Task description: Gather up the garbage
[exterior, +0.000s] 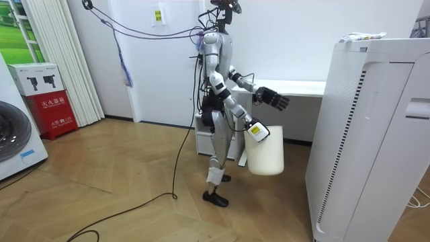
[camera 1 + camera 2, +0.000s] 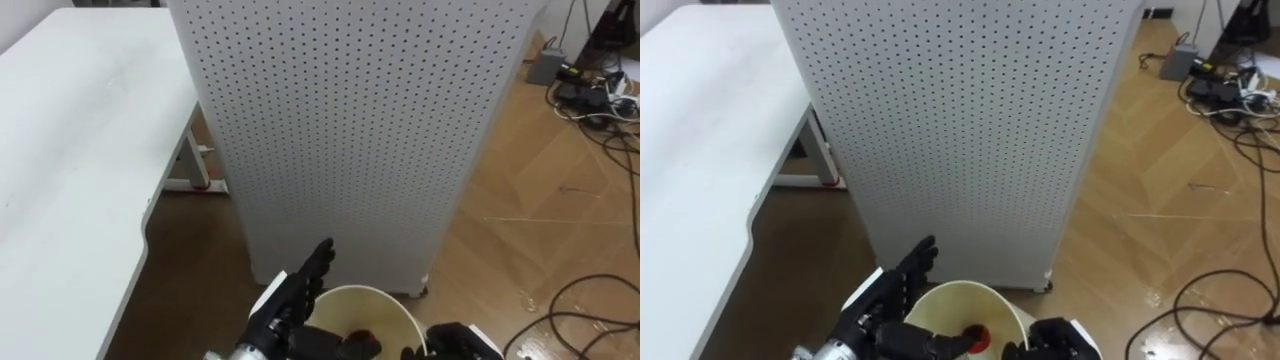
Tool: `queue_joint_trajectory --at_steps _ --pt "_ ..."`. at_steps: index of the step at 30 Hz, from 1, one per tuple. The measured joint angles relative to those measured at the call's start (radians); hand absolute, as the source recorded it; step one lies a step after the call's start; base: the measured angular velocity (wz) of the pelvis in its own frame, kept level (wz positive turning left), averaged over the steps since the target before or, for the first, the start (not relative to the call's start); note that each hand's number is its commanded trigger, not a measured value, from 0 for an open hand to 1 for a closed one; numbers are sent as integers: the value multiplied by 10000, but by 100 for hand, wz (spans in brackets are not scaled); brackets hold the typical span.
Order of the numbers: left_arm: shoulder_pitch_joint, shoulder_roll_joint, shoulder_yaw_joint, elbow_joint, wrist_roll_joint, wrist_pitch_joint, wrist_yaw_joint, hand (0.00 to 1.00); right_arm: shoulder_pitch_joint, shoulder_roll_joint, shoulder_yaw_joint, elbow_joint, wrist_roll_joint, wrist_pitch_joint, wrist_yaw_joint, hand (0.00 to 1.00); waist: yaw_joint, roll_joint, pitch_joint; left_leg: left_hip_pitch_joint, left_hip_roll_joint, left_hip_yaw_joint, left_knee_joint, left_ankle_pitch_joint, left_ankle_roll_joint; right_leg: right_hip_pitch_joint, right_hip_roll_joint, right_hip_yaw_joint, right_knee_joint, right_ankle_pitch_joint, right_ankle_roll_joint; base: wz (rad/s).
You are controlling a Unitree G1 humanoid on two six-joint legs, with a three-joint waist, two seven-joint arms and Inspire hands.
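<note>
A cream-white bucket point(image 2: 385, 300) hangs low in front of me, and a small red piece of garbage point(image 2: 361, 335) lies inside it. My right hand point(image 2: 455, 342) is at the bucket's right rim; in the room view the bucket point(image 1: 266, 156) hangs from this hand point(image 1: 256, 131), whose fingers are curled on it. My left hand point(image 2: 300, 285) reaches forward over the bucket's left rim with straight dark fingers and holds nothing. In the room view the left hand point(image 1: 273, 99) is stretched out at about waist height.
A tall white perforated cabinet point(image 2: 350, 130) stands right in front of me. A white table point(image 2: 70, 150) runs along my left. Cables and a power strip point(image 2: 595, 95) lie on the wooden floor at the right. A washing machine point(image 1: 13, 141) stands at the room view's left.
</note>
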Motion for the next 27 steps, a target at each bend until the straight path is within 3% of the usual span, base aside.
queue_joint_trajectory --at_steps 2,7,11,15,21,23,26,27 --pt "37 9 70 -533 384 -144 115 0 628 -5 -282 -672 -2 2 -294 100 -59 21 -55 323 0 65 -156 0 0 328 2 -47 -112 16 21 0" --pt "256 45 779 -1170 872 -150 620 0 1688 -1 -636 -2298 -12 0 -649 100 -236 39 -65 732 2 446 -323 0 0 444 13 106 -14 14 24 -21" --pt "342 77 1383 -1261 1339 -150 1255 0 1818 -26 -747 -2652 -6 1 -703 100 -191 31 -63 1192 21 1086 -411 -31 32 392 -90 -102 293 33 -19 -48" --pt "346 65 1692 -1483 1649 -186 1518 0 1853 -24 -756 -2650 -7 1 -686 100 -209 -48 -85 1523 62 1343 -628 -131 50 399 -134 -257 341 68 -68 -33" --pt "682 67 2018 -1988 2027 -197 1644 0 2049 -8 -760 -2650 0 1 -237 100 -58 -117 -126 1791 283 1808 -618 -209 -86 414 60 -342 218 237 -227 -33" --pt "711 69 2211 -2028 2295 -202 1819 0 2105 -6 -747 -2649 -8 1 -147 100 278 -105 -133 1895 428 1799 -494 -322 -240 417 211 -546 222 305 -404 -62" --pt "770 90 2496 -2183 2332 -202 2077 0 2115 -27 -745 -2647 -8 1 -28 100 395 -98 -129 1995 554 1650 -325 -444 -374 388 368 -459 209 243 -530 -40" --pt "801 90 2664 -2271 2333 -218 2139 0 2125 -37 -745 -2648 -9 1 39 100 480 -103 -130 2028 566 1384 -218 -457 -389 396 457 -303 236 212 -583 -45"
